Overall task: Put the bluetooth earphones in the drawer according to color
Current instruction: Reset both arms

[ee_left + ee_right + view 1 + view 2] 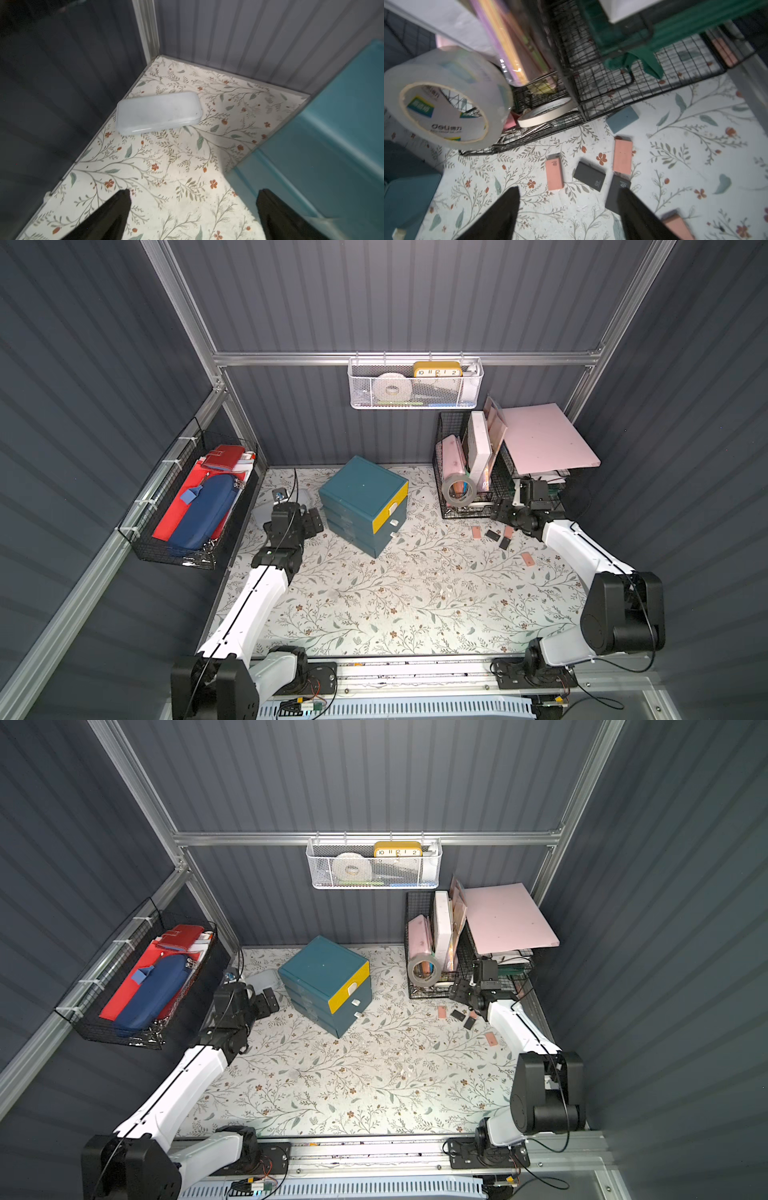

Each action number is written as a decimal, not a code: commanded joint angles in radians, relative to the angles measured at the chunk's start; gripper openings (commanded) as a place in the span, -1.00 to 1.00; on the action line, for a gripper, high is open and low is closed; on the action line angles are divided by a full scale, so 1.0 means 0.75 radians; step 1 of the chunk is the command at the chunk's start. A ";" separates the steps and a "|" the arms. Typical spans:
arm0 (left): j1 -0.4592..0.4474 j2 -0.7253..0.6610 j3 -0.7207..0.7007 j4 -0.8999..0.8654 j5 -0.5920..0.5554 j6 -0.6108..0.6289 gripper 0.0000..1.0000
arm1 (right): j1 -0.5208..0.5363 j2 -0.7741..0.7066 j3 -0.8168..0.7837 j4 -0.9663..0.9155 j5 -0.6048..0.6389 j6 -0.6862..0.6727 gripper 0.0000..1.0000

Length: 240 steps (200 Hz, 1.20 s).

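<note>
Drawers [388,512] of teal cabinet [362,489] stand shut, earphones unseen; left fingers [116,209] beside it, right fingers [506,207] well off it over flat chips [554,175], gape empty, presumably lacking a target.

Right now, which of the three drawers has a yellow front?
The top drawer of the cabinet. Its front is yellow, while the middle drawer and the bottom drawer have teal fronts.
</note>
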 commanded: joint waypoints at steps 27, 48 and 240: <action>0.002 0.025 -0.198 0.320 -0.268 -0.073 0.99 | 0.001 -0.039 -0.155 0.261 0.159 -0.128 0.98; 0.004 0.067 -0.298 0.505 -0.301 -0.058 0.99 | 0.000 -0.083 -0.280 0.449 0.194 -0.203 0.98; 0.155 0.679 -0.364 1.471 0.176 0.173 0.99 | -0.012 -0.008 -0.795 1.509 0.308 -0.342 0.98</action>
